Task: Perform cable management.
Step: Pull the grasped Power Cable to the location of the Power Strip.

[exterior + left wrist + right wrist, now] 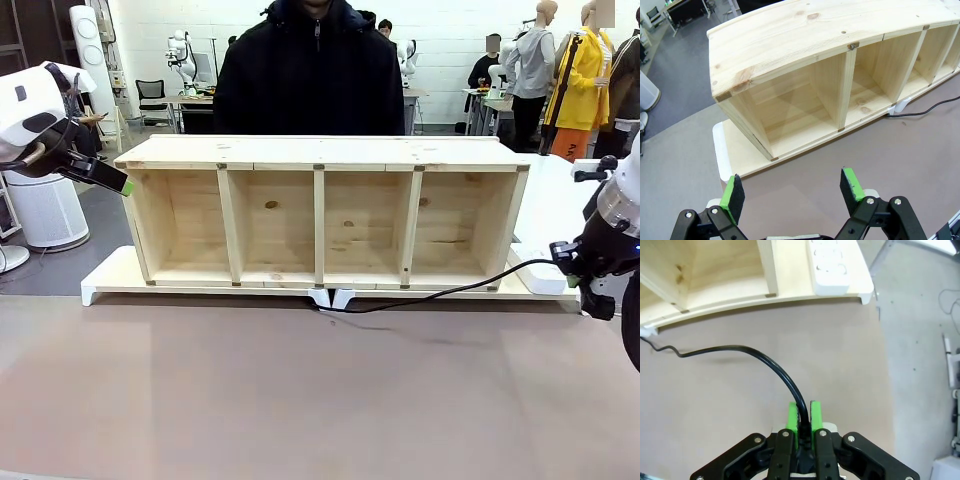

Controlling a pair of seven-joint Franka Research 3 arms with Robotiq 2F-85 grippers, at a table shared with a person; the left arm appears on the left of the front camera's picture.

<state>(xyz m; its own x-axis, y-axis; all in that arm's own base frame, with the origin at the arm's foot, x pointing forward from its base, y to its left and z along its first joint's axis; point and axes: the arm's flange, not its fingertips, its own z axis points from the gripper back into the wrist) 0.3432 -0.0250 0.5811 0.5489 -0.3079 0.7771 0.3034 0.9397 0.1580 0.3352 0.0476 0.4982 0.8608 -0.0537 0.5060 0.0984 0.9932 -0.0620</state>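
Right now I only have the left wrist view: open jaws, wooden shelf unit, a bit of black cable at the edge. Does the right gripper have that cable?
Observer: Yes. In the right wrist view the right gripper is shut on the cable.
Operator: Where does it run from there?
Observer: In the front view it curves down to the table and ends at the front middle of the wooden shelf unit.
Operator: Power strip?
Observer: The white power strip lies just past the shelf unit's right end.
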